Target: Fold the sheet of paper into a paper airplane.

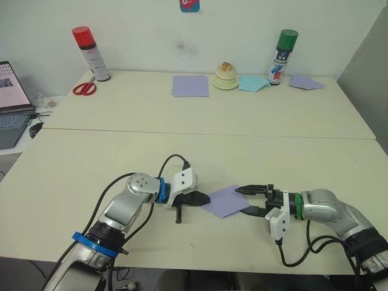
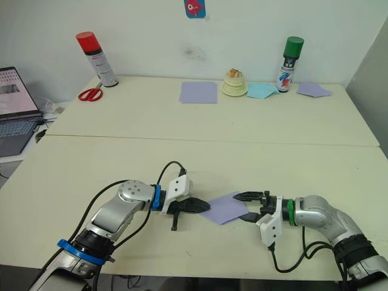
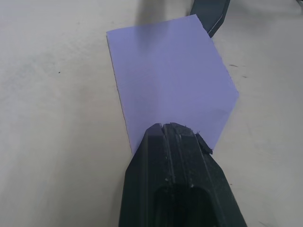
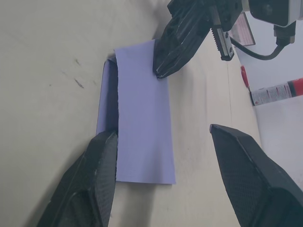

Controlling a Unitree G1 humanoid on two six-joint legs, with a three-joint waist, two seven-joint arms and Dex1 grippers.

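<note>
Tabletop [image 1: 121,139], cream and wide, carries everything, with the sheet of paper [image 1: 225,200] lying near its front edge between the two arms. The sheet is plain lavender and folded over on itself: the right wrist view shows an upper layer lying over a lower one, with the lower layer's edge peeking out along one long side. In the left wrist view one corner is cut off at a slant. The left gripper [image 1: 202,198] has its fingers [image 3: 173,156] closed together, tips pressed down on the sheet's nearer end; whether they pinch the paper or only pin it cannot be told. The right gripper [image 1: 244,200] reaches in from the opposite side with its fingers spread wide, one finger [image 4: 92,163] touching the sheet's folded edge and the other held apart from the paper over bare tabletop.
</note>
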